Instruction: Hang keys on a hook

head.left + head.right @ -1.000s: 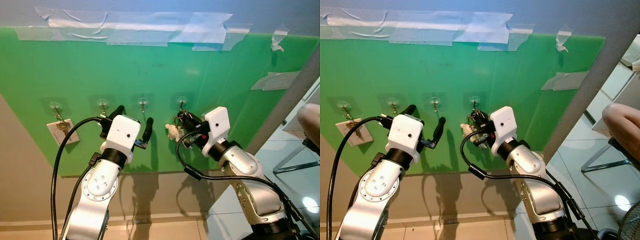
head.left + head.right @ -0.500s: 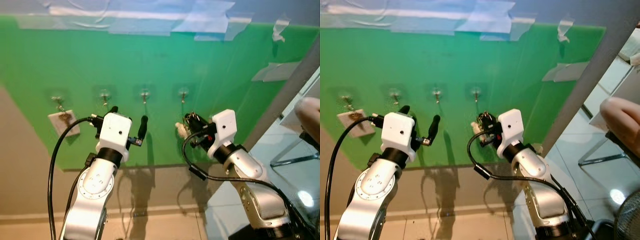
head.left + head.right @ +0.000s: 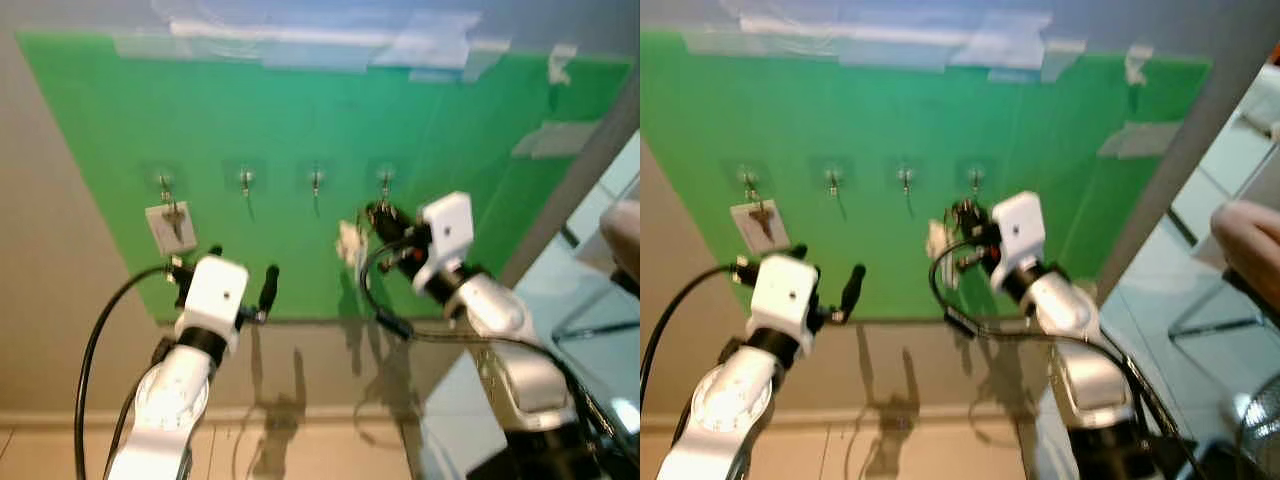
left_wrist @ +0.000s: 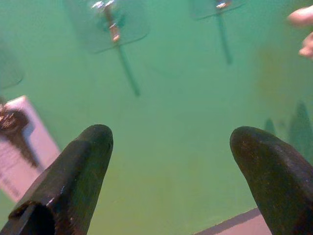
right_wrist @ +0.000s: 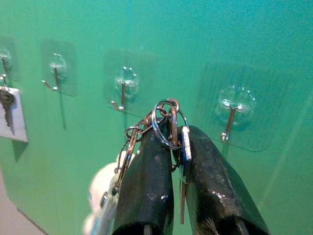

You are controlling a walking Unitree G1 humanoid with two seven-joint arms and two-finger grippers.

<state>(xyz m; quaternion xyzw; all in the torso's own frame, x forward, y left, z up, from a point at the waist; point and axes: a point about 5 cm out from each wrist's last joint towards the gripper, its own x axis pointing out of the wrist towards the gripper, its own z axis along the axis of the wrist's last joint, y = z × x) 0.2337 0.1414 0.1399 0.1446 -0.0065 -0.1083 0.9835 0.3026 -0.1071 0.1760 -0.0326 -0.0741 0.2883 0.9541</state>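
Four clear hooks sit in a row on a green board [image 3: 300, 110]. A key with a white tag [image 3: 168, 226] hangs on the leftmost hook [image 3: 163, 184]. My right gripper [image 3: 378, 213] is shut on a key ring [image 5: 166, 128], just below and left of the rightmost hook [image 3: 385, 179]. A white plush charm [image 3: 350, 241] dangles from the ring. In the right wrist view that hook [image 5: 230, 115] lies just past the fingertips, apart from the ring. My left gripper [image 3: 243, 267] is open and holds nothing, low before the board under the second hook [image 3: 245, 180].
The third hook [image 3: 316, 179] is bare. Tape strips [image 3: 300, 45] hold the board's top edge to the wall. A grey wall corner [image 3: 580, 190] bounds the board on the right. Part of a person [image 3: 625, 225] and a tiled floor lie beyond it.
The camera has pulled back and shifted, so the board looks smaller. My right gripper has risen with the keys back toward the rightmost hook. My left arm has sunk lower, away from the hooks.
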